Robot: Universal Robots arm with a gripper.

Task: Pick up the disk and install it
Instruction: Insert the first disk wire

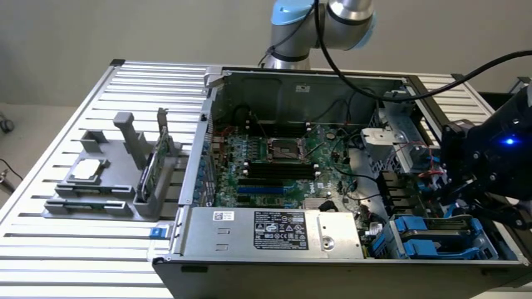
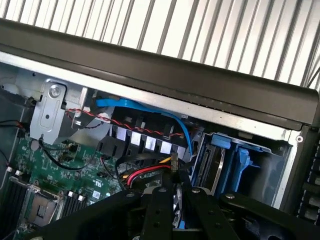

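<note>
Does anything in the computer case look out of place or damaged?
Nothing stands out. The case lies open, its cables look loose but unbroken, and the gripper hangs over the blue drive bay.

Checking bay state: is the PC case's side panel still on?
No. The case lies open, with the motherboard and the blue drive bays exposed in the exterior view.
</note>
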